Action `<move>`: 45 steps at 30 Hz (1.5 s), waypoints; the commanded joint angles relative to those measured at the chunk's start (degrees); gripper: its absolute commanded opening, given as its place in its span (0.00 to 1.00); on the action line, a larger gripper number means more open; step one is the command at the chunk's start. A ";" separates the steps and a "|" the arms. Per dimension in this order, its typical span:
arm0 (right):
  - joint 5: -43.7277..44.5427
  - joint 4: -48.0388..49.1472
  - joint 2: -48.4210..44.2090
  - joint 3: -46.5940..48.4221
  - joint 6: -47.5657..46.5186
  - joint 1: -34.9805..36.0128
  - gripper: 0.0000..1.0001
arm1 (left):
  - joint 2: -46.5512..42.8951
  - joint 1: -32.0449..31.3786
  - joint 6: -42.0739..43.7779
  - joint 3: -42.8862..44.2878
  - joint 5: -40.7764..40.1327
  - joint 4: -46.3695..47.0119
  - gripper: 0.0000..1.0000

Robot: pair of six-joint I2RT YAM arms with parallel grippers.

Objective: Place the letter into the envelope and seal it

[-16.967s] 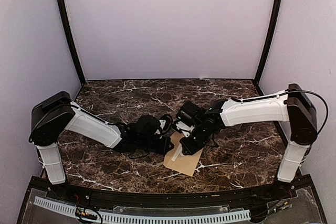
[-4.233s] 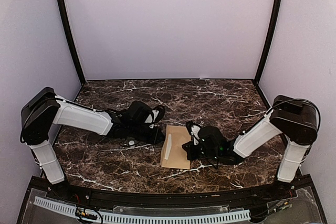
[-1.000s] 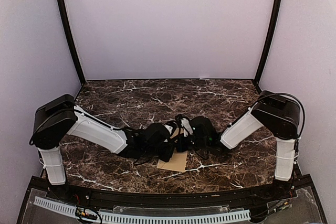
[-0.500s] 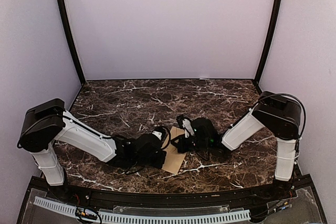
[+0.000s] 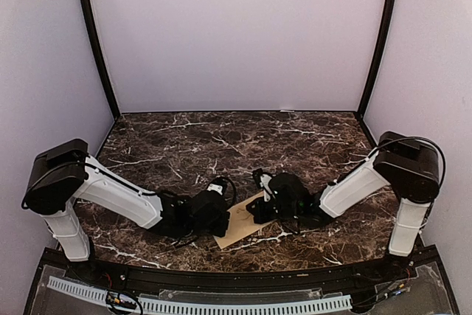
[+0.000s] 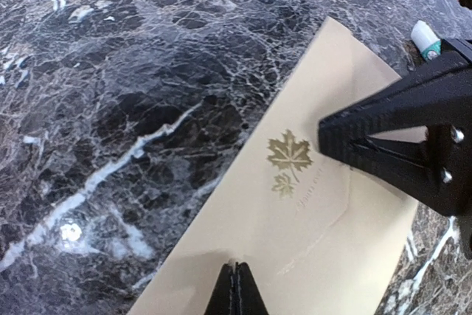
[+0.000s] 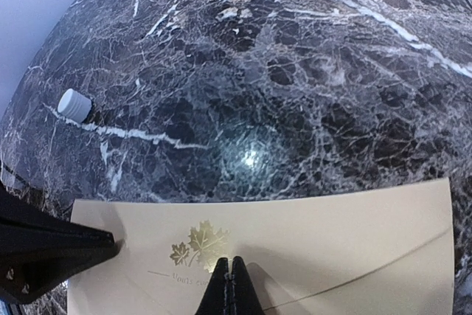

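A second before, you had both arms crowded over the envelope. By this moment the left gripper had slid to its near-left end, and the envelope had swung askew on the marble table. That gripper and the right gripper were clenched empty, tips pressing the closed flap by its gold maple-leaf mark. The letter was out of sight, probably inside, so sealing looked nearly finished.

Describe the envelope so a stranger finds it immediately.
On the dark marble table, look near the front middle. The envelope lies flat there: tan paper, flap folded down. A gold maple leaf at the flap's tip sets it apart from the small white cylinder.
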 commanded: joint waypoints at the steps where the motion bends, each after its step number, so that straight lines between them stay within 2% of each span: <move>1: 3.37 -10.03 -0.69 -1.92 3.18 2.16 0.00 | 2.27 1.33 0.26 1.09 -4.53 -17.30 0.00; 5: 4.11 -10.65 -0.85 -1.95 4.07 2.51 0.00 | 1.49 2.44 0.51 3.45 -4.95 -17.64 0.00; 13: 5.98 -11.03 0.39 -0.79 4.62 2.45 0.00 | -2.15 1.34 5.55 7.22 4.11 -12.78 0.00; 24: 6.57 -10.75 0.05 -0.79 4.89 2.49 0.00 | 5.96 1.24 3.36 12.35 6.68 -7.37 0.00; 36: 6.23 -12.54 -1.06 -0.08 4.68 2.46 0.00 | 7.81 1.11 0.14 9.23 6.21 -7.76 0.00; 41: -0.71 -9.35 -2.44 -0.69 4.31 2.57 0.00 | 7.05 1.06 -0.27 6.63 5.77 -6.99 0.00; 45: -1.72 -9.26 -2.87 -0.89 5.12 3.02 0.00 | 6.74 1.06 -0.23 5.99 5.68 -6.58 0.00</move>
